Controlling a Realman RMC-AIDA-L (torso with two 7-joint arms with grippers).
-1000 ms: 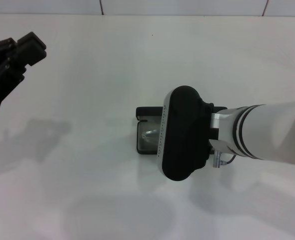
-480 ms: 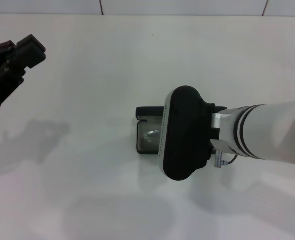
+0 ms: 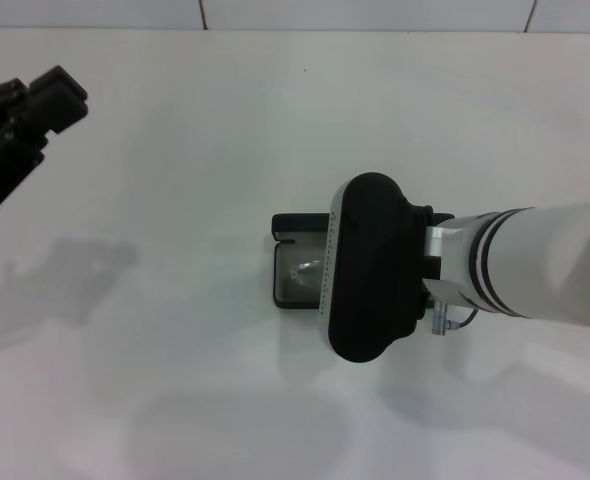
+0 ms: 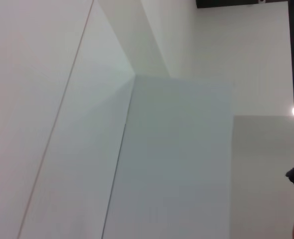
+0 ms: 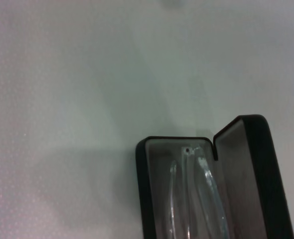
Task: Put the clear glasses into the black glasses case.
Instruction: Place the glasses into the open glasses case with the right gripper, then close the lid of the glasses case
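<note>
The glasses point(image 5: 199, 199) lie inside the open case point(image 5: 146, 199); right pincer above it, left pincer point(image 3: 35, 105) far left, fingers unclear on both.

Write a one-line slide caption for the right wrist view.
Clear glasses lying inside the open black case on the white table, lid raised.

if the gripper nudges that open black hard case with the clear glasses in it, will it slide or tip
The slim black hinged glasses case would probably slide: it lies flat and low on the smooth white table. Its raised lid might swing before the base moves. The clear plastic glasses look thin and light, so they would likely rattle or shift.
</note>
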